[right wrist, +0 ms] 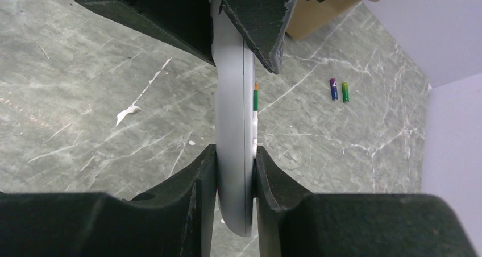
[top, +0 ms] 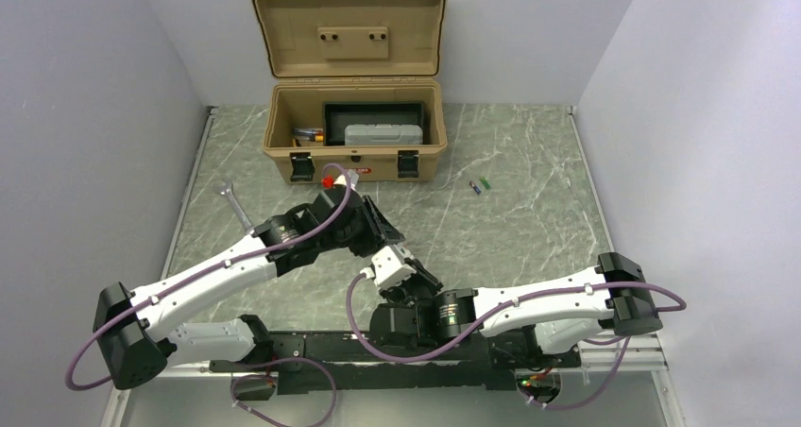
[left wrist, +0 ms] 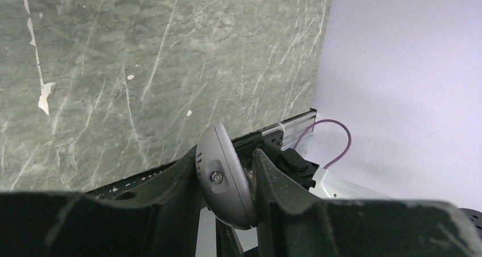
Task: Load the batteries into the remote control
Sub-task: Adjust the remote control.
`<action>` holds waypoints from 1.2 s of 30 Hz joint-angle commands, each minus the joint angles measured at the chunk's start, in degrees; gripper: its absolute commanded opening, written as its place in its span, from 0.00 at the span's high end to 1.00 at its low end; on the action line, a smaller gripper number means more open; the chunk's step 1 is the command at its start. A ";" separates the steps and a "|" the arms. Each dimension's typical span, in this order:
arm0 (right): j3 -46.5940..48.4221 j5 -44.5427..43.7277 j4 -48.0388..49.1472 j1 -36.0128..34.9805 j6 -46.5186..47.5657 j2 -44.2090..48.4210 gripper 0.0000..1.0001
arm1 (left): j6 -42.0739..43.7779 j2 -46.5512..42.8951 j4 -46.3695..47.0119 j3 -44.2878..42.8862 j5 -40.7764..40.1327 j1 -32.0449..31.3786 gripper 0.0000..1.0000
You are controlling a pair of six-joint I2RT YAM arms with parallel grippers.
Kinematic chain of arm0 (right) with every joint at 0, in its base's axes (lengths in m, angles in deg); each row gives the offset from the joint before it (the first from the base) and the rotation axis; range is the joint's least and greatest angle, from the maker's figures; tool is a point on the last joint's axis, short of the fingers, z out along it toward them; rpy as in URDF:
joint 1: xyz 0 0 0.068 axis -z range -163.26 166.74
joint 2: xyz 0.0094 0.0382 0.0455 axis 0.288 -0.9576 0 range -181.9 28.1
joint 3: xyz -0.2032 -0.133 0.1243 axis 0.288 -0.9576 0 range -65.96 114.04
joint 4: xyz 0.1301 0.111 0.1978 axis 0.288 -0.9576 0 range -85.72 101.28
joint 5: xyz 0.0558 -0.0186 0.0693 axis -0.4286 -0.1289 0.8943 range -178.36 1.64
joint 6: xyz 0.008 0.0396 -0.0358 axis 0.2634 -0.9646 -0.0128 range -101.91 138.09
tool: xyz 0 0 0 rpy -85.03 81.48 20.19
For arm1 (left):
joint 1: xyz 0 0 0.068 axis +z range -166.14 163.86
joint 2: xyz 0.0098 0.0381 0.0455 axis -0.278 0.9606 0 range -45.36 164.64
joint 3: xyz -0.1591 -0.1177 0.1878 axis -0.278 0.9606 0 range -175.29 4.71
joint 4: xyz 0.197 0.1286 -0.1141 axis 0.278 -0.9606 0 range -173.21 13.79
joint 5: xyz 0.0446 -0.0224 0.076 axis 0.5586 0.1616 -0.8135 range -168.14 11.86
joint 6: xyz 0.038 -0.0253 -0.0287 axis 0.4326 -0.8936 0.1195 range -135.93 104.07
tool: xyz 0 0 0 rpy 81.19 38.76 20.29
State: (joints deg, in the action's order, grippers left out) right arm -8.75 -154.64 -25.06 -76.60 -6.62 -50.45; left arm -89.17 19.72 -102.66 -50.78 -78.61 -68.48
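The white remote control [top: 390,263] is held in the air between both grippers, above the table's near middle. My left gripper [top: 380,238] is shut on its far end; in the left wrist view the remote [left wrist: 224,180] sits edge-on between the fingers of this gripper [left wrist: 224,154]. My right gripper [top: 413,281] is shut on its near end; in the right wrist view the remote [right wrist: 232,120] runs from this gripper [right wrist: 235,152] up to the left gripper's fingers [right wrist: 250,18]. The purple battery [top: 476,188] and green battery [top: 485,182] lie side by side on the table, also in the right wrist view [right wrist: 333,89] [right wrist: 345,91].
An open tan toolbox [top: 354,165] stands at the back middle, with a grey case [top: 383,134] inside. A silver wrench [top: 232,203] lies behind the left arm. Grey walls close in both sides. The black arm rail runs along the near edge [left wrist: 142,176].
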 commanded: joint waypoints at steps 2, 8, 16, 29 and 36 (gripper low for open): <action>1.38 -0.51 5.01 -0.61 2.10 3.70 1.00 | 0.11 -1.63 4.09 2.34 1.36 -0.07 1.00; -4.16 6.35 19.71 -0.61 6.82 12.04 0.70 | -0.09 -2.91 11.73 6.77 4.05 -0.06 1.00; -7.38 10.07 24.70 -0.60 8.71 16.95 0.28 | -0.04 -3.75 12.01 7.78 3.56 -0.06 1.00; -14.41 20.73 33.65 4.18 4.55 31.93 0.16 | 7.11 -14.60 22.18 17.56 5.40 3.75 1.00; -18.16 30.21 33.04 8.53 5.13 39.63 0.10 | 10.88 -16.71 32.13 20.70 13.95 5.68 1.00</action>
State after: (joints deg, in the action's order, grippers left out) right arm -26.06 -131.65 6.33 -69.89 -1.15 -13.62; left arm -81.54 3.70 -80.81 -29.86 -71.10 -62.81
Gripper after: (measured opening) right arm 0.894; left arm 0.278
